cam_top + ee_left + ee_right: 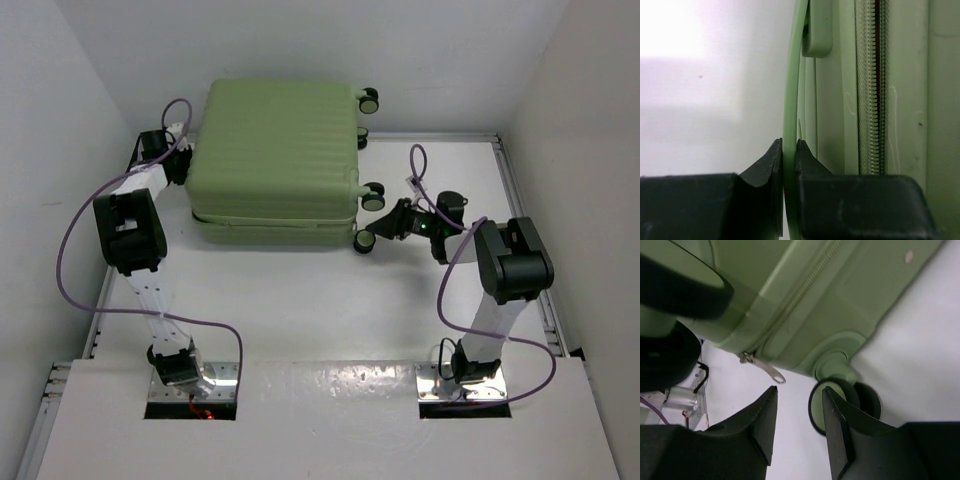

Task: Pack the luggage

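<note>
Pale-green ribbed hard-shell luggage point(275, 150): closed, lying flat on the white table point(300, 305), upper centre of the overhead frame.
Left gripper point(789, 150): black jaws pinched on a thin pale-green band point(790, 95) at the case's left side.
Right gripper point(800, 392): jaws partly apart, holding nothing, just beside a black caster wheel point(865, 400) and a metal zipper pull point(764, 368).
</note>
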